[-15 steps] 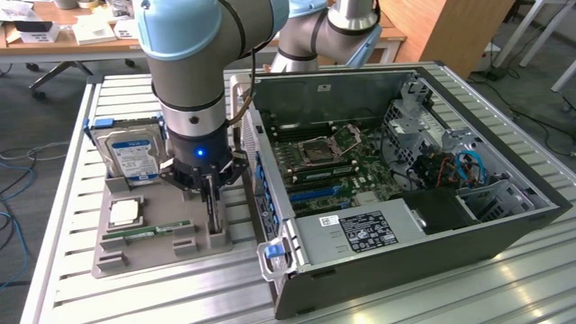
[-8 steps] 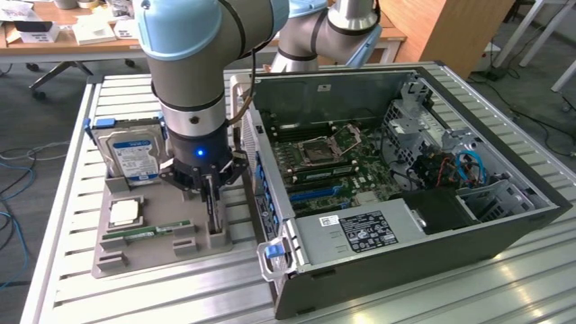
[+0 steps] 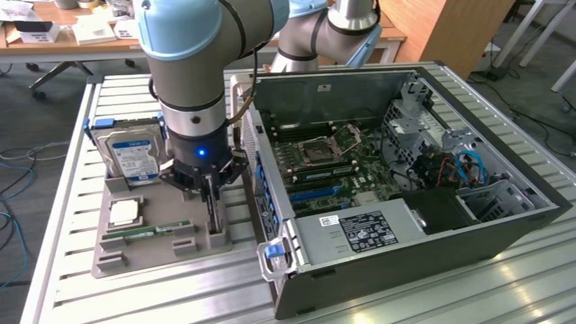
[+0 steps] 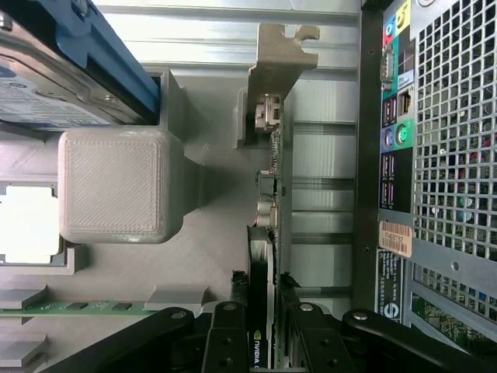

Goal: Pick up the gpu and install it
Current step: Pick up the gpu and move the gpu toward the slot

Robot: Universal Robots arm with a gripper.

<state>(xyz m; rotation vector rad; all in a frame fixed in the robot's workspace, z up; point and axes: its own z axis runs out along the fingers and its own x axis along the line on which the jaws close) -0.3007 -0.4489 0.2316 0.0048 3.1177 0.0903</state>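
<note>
Gripper [image 3: 210,192] is down over the grey parts tray [image 3: 148,260], beside the open computer case [image 3: 405,256]. In the wrist view, gripper [image 4: 264,311] has narrowed its two black fingers [image 4: 229,342] onto the gpu [image 4: 268,194], one on each face and both touching.

The gpu [image 3: 214,216] stands on edge in its tray slot, and its silvery bracket [image 4: 281,54] is at the end away from the fingers.

Also on the tray:
- hard drive [image 3: 131,154], upright
- CPU [image 3: 123,213], lying flat
- green memory stick [image 3: 144,233]

Motherboard [image 3: 333,162] is exposed inside the case.
</note>
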